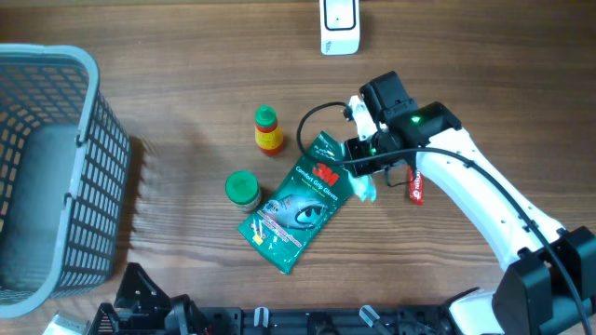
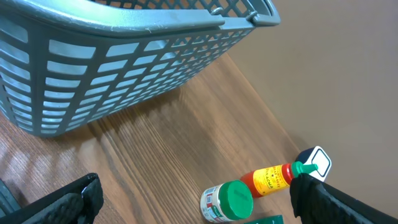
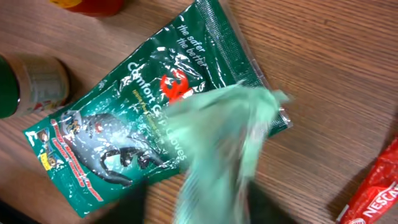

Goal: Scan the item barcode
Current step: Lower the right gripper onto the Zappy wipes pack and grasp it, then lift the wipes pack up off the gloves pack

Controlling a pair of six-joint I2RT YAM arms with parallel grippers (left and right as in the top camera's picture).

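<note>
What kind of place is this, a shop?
Probably a pretend shop checkout on a wooden table: a grey shopping basket, what looks like a white scanner, and goods like a green glove packet and a small bottle.

The light is even and bright. The basket [image 1: 104, 177] throws a soft shadow on the worktop [image 1: 186, 74]. The pack [image 3: 112, 124] shows glare, and the pale green thing [image 3: 230, 137] close to the lens is blurred.

Overhead cam straight down; L wrist angled toward basket [image 2: 124, 68], R wrist close over glove pack [image 3: 118, 134], both seen overhead.
</note>
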